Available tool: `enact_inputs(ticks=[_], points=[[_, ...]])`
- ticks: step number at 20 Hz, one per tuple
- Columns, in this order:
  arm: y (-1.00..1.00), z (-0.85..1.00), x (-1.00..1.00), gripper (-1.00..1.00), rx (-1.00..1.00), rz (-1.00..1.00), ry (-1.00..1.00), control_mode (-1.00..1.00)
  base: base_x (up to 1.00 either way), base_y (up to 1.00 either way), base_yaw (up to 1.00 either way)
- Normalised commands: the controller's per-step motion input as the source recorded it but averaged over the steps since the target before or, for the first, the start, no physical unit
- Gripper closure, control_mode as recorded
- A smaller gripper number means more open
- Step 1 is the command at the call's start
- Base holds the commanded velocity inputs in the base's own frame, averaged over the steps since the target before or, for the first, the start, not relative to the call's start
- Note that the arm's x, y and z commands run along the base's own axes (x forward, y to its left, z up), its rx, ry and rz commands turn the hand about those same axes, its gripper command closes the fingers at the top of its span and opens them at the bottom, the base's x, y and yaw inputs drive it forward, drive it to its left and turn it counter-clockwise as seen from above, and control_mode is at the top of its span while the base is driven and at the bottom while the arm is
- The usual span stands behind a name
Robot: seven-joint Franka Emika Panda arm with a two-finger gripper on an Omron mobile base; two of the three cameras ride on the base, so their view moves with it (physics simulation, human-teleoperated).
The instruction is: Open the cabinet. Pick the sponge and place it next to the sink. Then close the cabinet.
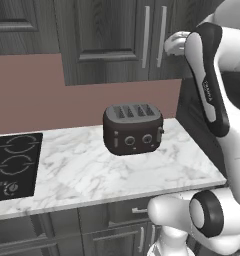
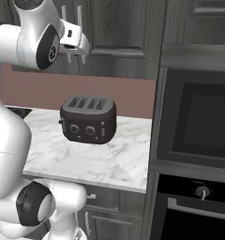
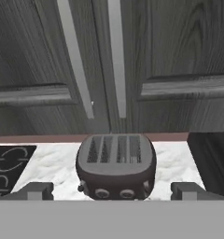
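Hand view: jaws spread wide, gripping nothing, facing cabinet (image 3: pixel 170 70) above bench's back edge, doors shut. Twin handles (image 3: pixel 116 56) close together — could snag both or slip between. Sponge unseen, presumably inside.

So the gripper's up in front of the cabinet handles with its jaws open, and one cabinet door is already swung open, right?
Not quite. Both doors of the cabinet are shut, their handles side by side, as the hand view shows. The rest holds: the gripper is up in front of the handles, jaws open, above the toaster.
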Motion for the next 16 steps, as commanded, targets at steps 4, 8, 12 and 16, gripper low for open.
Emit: enact_inputs(ticks=[4, 8, 12, 16], points=[[0.0, -0.41, 0.64, -1.0, 0.0, 0.0, 0.0, -1.0, 0.0, 0.0, 0.0], [0.0, -0.26, 0.62, -1.0, 0.0, 0.0, 0.01, -1.0, 0.0, 0.0, 0.0], [0.0, -0.01, 0.38, -1.0, 0.0, 0.0, 0.0, -1.0, 0.0, 0.0, 0.0], [0.0, 0.0, 0.22, -1.0, 0.0, 0.0, 0.0, -1.0, 0.0, 0.0, 0.0]])
